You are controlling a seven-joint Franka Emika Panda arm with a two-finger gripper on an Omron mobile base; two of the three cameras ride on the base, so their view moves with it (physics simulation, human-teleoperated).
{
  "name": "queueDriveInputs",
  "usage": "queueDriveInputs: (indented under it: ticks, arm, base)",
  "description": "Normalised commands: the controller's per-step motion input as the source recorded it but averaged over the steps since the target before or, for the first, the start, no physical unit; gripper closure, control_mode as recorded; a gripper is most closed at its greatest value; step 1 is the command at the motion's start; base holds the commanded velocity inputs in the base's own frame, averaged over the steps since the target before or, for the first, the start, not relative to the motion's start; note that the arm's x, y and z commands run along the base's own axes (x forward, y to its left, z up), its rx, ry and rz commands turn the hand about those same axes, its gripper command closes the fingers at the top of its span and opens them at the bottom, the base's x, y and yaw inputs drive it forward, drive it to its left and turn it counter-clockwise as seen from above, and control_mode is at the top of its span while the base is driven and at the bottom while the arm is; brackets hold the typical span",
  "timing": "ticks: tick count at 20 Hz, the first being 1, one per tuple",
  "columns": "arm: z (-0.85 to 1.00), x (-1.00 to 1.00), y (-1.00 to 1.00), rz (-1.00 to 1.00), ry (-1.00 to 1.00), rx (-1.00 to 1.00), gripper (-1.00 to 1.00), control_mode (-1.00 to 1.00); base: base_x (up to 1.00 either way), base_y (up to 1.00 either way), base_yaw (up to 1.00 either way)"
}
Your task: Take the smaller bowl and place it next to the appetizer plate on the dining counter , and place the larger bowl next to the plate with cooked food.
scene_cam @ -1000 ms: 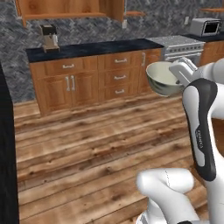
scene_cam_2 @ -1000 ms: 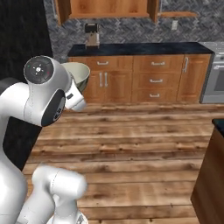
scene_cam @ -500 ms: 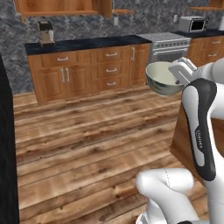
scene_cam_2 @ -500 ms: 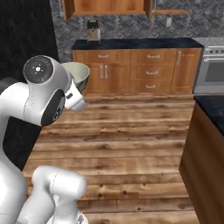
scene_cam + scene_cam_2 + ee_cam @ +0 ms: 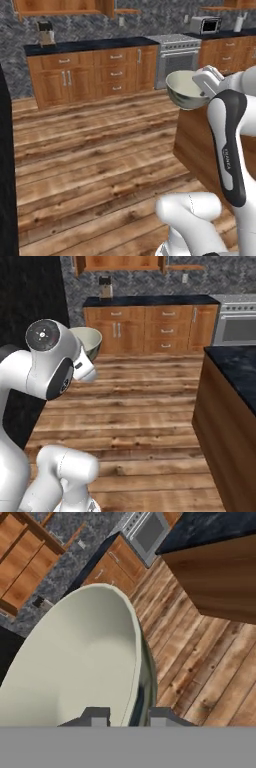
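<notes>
While the claw (image 5: 129, 714) grips it, the smaller bowl (image 5: 184, 89) hangs tilted.

The smaller bowl (image 5: 185, 90) is a round bowl with a pale cream-green interior, a greyish-green outer wall and a pale rim; it is raised in the air above the wooden floor, tilted so that its opening faces partly sideways, with the finger tips straddling its rim, one inside and one outside. In the left base view it hangs just in front of the near end of the dining counter (image 5: 235, 363), an island with a black marbled top and a wooden base, without touching it.
</notes>
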Motion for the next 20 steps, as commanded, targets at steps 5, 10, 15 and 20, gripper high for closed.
queueDriveInputs:
  ticks: [5, 10, 15, 20]
  arm:
    - [0.0, 0.0, 0.0, 0.0, 0.0, 0.0, 1.0, 1.0]
    - [0.0, 0.0, 0.0, 0.0, 0.0, 0.0, 1.0, 1.0]
    - [0.0, 0.0, 0.0, 0.0, 0.0, 0.0, 1.0, 1.0]
    - [0.0, 0.0, 0.0, 0.0, 0.0, 0.0, 1.0, 1.0]
  base:
    - [-1.0, -0.74, -0.11]
    - [-1.0, -0.66, -0.1]
    - [-1.0, -0.58, -0.08]
    - [-0.68, -0.86, -0.18]
